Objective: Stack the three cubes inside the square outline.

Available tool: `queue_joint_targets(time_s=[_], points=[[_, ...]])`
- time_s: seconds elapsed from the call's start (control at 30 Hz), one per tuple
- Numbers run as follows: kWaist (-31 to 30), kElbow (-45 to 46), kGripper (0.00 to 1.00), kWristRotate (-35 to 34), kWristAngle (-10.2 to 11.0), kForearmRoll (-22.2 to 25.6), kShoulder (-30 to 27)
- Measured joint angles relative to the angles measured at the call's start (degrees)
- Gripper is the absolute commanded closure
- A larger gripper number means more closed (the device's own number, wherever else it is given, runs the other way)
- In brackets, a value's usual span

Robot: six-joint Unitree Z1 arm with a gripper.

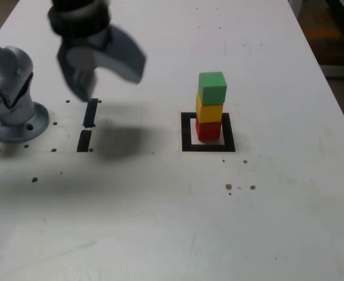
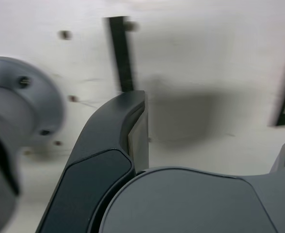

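A white tabletop [image 1: 160, 222] fills the frame. Right of centre lies a square outline of black tape [image 1: 186, 137] with a white middle. Inside it stands a tower of three small solid-colour cubes: a red cube [image 1: 208, 130] at the bottom, a yellow cube [image 1: 209, 111] on top of it, and a green cube [image 1: 212, 87] at the summit, turned slightly askew. In the upper left of the frame hangs a blurred grey robot gripper [image 1: 105, 73], its jaws spread apart and empty, well apart from the tower. Below it, two short black tape strips [image 1: 88, 126] lie end to end. At the far left sits the arm's round grey metal base [image 1: 11, 99]. Small dark holes dot the surface.
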Motion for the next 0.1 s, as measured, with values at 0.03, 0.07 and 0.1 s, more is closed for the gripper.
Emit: queue_joint_targets(time_s=[0.03,0.07,0.1], points=[[0.0,1.96,0.0,0.0,-0.07,-0.1,0.39],[0.0,4.22,0.0,-0.01,-0.18,-0.12,0.89],[0.0,6.13,0.0,-0.04,-0.29,-0.11,1.36]])
